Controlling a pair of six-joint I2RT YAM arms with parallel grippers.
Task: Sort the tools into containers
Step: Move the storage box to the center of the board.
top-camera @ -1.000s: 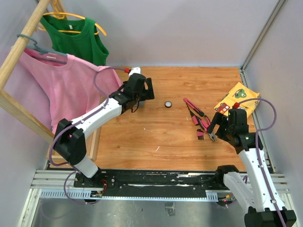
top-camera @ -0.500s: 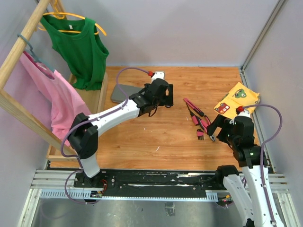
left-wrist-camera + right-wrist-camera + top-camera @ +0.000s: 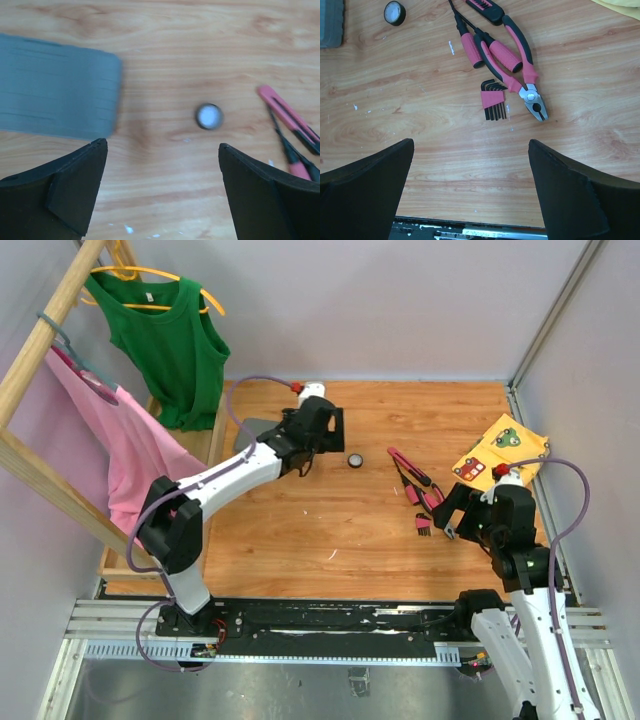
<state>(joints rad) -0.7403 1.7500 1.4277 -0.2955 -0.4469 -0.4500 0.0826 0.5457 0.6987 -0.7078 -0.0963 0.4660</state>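
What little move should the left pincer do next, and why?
Probably move the left pincer over to the grey case. The pincer is open and holds nothing. The disc lies loose on the table just ahead of its open jaws, and the grey case sits close beside it.

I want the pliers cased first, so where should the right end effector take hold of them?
Probably at the head of the pliers, straight from above, closing across its width: they lie flat and bare table flanks the head, whereas the screwdrivers crowd the handles.
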